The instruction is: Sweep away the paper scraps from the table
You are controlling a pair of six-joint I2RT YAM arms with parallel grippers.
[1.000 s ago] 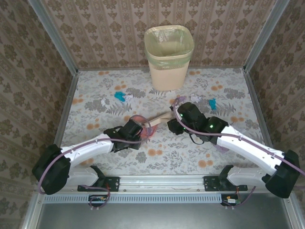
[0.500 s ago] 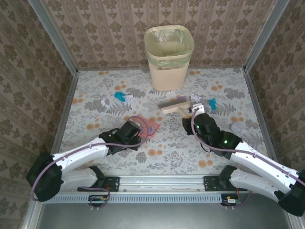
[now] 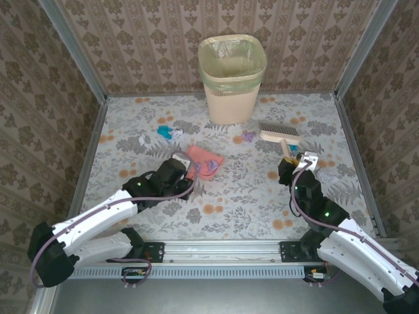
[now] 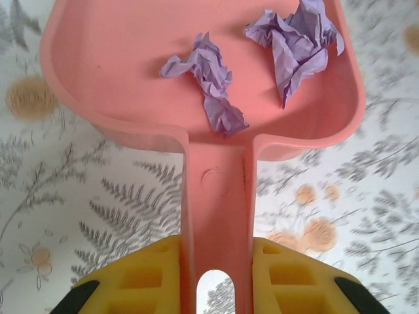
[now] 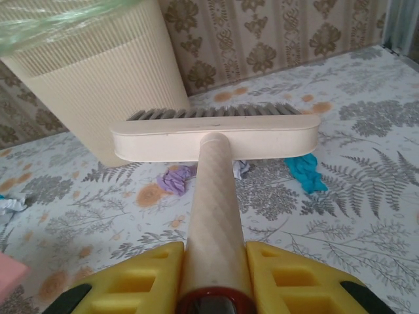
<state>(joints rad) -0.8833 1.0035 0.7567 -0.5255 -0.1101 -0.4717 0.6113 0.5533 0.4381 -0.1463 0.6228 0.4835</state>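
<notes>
Currently the left gripper (image 4: pixel 215 278) is clamped on the handle of the one pink dustpan (image 4: pixel 118 85), its two yellow fingers pressed against either side of that handle. Two lilac paper scraps (image 4: pixel 208 82) lie inside the pan: one by the root of the handle, and the other scrap (image 4: pixel 294 39) at the pan's far right. Seen from above, the dustpan sits left of centre on the table (image 3: pixel 262 196), nearer than the single cream bin (image 3: pixel 232 78) that stands against the far wall.

The right gripper (image 5: pixel 215 278) pinches the handle of the one cream brush (image 5: pixel 216 137). The brush head lies crosswise just right of the bin, with its bristles on the far side; whether they touch the cloth cannot be told.

Six more scraps lie on the cloth. By the brush head are one lilac scrap (image 5: pixel 175 180), one white scrap (image 5: pixel 241 169) and one teal scrap (image 5: pixel 304 171). At far left a second teal one (image 3: pixel 163 131) has a white one (image 3: pixel 175 133) just beside it, and another white one (image 3: pixel 142 140) lies further left.
</notes>
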